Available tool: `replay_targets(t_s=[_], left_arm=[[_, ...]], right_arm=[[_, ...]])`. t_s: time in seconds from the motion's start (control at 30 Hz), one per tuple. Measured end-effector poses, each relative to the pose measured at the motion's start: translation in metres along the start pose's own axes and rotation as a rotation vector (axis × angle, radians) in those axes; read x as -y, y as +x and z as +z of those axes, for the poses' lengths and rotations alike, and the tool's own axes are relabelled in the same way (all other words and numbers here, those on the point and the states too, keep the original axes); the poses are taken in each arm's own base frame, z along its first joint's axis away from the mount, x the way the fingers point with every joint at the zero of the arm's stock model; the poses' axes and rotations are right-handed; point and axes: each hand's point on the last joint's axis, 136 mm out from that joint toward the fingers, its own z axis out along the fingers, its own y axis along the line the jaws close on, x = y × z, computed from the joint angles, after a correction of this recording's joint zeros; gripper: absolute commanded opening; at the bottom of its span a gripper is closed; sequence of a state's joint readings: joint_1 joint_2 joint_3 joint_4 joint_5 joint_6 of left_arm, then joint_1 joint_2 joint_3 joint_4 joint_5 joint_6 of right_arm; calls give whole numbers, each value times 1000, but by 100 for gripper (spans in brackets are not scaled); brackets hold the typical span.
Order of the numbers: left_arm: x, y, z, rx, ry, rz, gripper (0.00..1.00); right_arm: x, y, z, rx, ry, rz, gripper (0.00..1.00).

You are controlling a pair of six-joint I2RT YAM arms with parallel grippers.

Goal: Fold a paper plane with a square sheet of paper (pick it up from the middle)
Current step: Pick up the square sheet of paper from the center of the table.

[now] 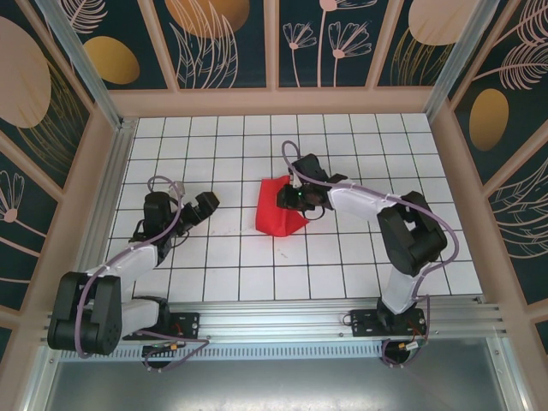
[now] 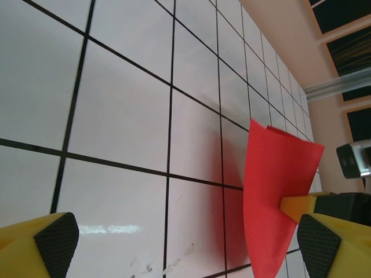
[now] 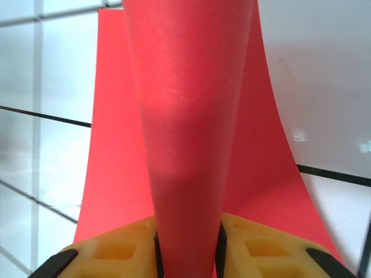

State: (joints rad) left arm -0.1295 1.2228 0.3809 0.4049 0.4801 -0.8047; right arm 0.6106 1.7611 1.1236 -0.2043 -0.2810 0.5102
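Right tool: yellow fingers pressed onto a raised fold of the thin bright red square sheet of paper, pinching it.
Left tool: spread wide, black ribbed pads apart, holding nothing.
Sheet position: creased, partly lifted, mid-tabletop, between both tools.
Tabletop: glossy white, black grid lines.
Right arm: white and black, elbow bent, reaching leftwards.

Around me, a white tabletop ruled in black grid lines fills mid-frame, walled by dark teal panels with peach leaf motifs; an aluminium rail crosses the bottom edge.
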Motion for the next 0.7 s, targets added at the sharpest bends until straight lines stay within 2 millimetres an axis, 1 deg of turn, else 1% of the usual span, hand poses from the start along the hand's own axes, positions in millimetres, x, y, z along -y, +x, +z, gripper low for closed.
replay_targets(t_s=[0.1,0.2,0.37,0.53,0.7], left_arm=[[8,10,7,-35,44,-18,98],[20,17,12,-63,102,-33,97],[53,31,15,-114,223,-12,93],[71,41,18,-155,264,7,80],[85,45,24,-186,292,25,64]], right_arm=[[-17,-9,-10,39,-99,10,30],[-31,-12,-14,47,-175,19,30],[-45,-15,-17,55,-254,25,30],[-49,-18,-20,73,-262,11,30],[-55,-13,-18,74,-257,-31,30]])
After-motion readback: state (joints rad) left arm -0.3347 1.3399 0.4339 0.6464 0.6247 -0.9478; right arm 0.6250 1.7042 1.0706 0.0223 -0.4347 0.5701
